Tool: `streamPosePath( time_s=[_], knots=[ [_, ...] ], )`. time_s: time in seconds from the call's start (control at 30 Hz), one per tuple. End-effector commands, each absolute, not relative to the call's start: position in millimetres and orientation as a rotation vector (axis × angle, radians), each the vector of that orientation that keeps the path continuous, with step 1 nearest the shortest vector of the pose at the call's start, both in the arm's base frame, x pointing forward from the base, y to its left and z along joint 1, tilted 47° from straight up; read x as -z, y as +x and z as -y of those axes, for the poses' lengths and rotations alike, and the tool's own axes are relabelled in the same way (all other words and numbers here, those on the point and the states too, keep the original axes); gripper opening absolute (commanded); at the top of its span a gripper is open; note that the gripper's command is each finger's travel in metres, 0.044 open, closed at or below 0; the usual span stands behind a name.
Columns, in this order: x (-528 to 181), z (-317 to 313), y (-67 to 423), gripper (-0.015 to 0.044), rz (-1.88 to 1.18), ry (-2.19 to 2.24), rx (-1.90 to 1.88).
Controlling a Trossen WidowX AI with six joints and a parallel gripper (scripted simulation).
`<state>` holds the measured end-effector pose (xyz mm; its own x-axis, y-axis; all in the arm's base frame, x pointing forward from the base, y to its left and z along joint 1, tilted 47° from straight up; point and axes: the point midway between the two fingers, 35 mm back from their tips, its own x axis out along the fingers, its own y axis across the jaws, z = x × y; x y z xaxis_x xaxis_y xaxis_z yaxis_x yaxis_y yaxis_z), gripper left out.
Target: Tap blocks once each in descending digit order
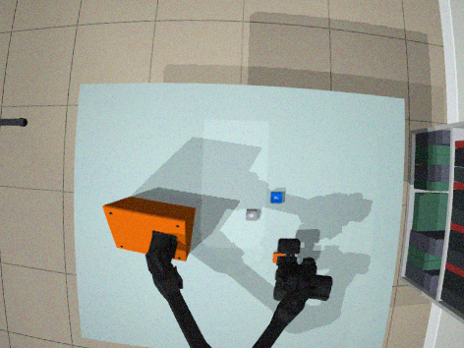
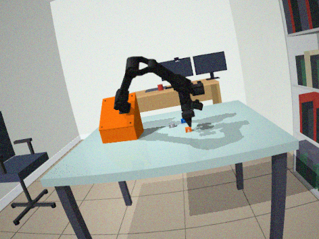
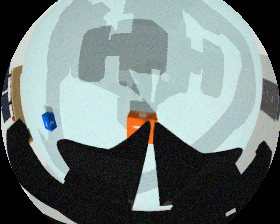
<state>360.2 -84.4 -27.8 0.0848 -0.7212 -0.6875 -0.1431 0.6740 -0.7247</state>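
An orange block (image 1: 276,258) (image 2: 188,130) (image 3: 134,121) sits on the table, partly covered by the gripper in the overhead and wrist views. A blue block (image 1: 276,198) (image 2: 183,121) (image 3: 49,121) and a grey block (image 1: 253,214) (image 2: 172,125) stand farther back. The grey block does not show in the wrist view. Pale marks show on the blocks, but the digits are too blurred to read. My gripper (image 2: 190,125) (image 3: 151,125) points down with its tips shut together and nothing between them. The tips are at the orange block's edge; whether they touch it is unclear.
The large orange base box (image 1: 147,229) (image 2: 118,119) carries the arm at the left of the table (image 1: 123,124) (image 2: 152,156). Shelves (image 1: 430,212) stand beyond the table's right edge. A desk with two monitors (image 2: 209,63) stands behind the table.
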Motion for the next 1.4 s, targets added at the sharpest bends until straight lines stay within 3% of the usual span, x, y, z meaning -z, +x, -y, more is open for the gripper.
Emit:
streamPosePath(
  time_s=[0.0,0.6,0.77,1.0,1.37],
  knots=[
    [36,90,358,0.0020,-1.463,-0.776,0.499],
    [14,67,356,0.0020,-1.463,-0.774,0.498],
    [-36,13,351,0.0020,-1.464,-0.772,0.496],
    [-37,8,349,0.0020,-1.464,-0.772,0.494],
    [58,-72,233,0.0020,-1.469,-0.768,0.488]
  ],
)
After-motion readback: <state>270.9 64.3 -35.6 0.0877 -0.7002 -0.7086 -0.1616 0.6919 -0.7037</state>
